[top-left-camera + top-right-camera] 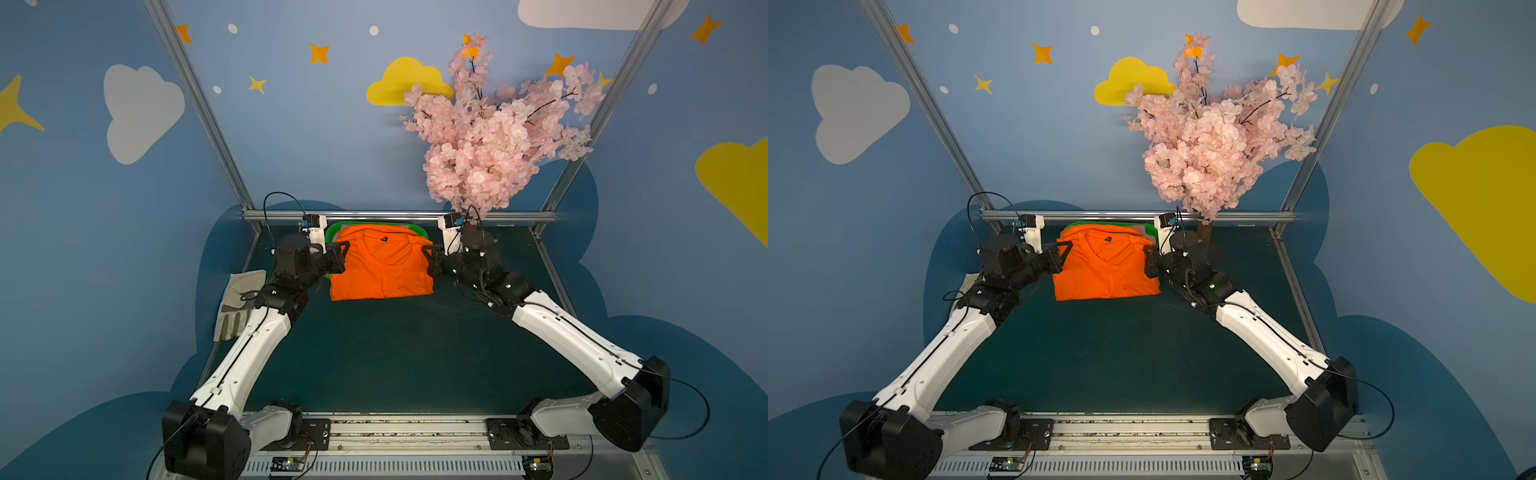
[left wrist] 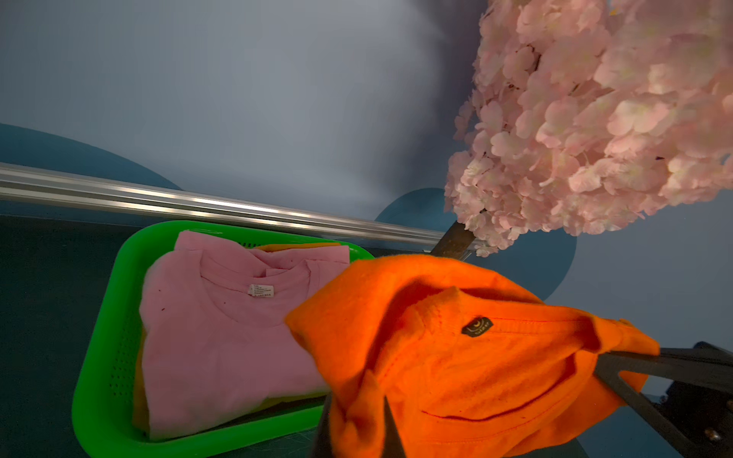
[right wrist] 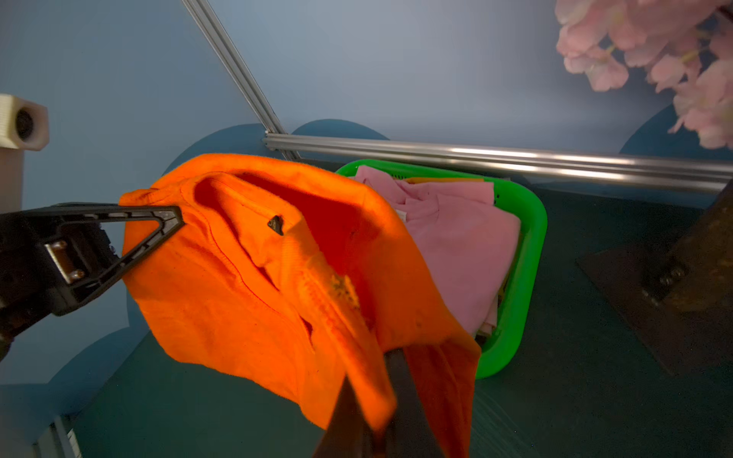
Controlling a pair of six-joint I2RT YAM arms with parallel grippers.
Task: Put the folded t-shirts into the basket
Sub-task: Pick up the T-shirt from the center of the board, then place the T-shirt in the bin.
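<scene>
Now, fingers of left gripper (image 1: 343,252) and right gripper (image 1: 428,252) clamped tight on opposite shoulder edges of orange t-shirt (image 1: 380,270); shirt hangs between them, just in front of basket (image 2: 95,337); judgement: carry level and taut, clear rim, lower flat onto pink t-shirt (image 2: 222,341), release together; cloth soft, limp, sagging at collar; basket rigid glossy green plastic, perforated, rounded corners; yellow t-shirt (image 2: 299,246) edge beneath pink.

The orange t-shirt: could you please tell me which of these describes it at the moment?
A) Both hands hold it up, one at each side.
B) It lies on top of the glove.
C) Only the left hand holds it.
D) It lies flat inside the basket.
A: the left hand and the right hand each pinch one side of the orange t-shirt, which hangs between them by the basket.
</scene>
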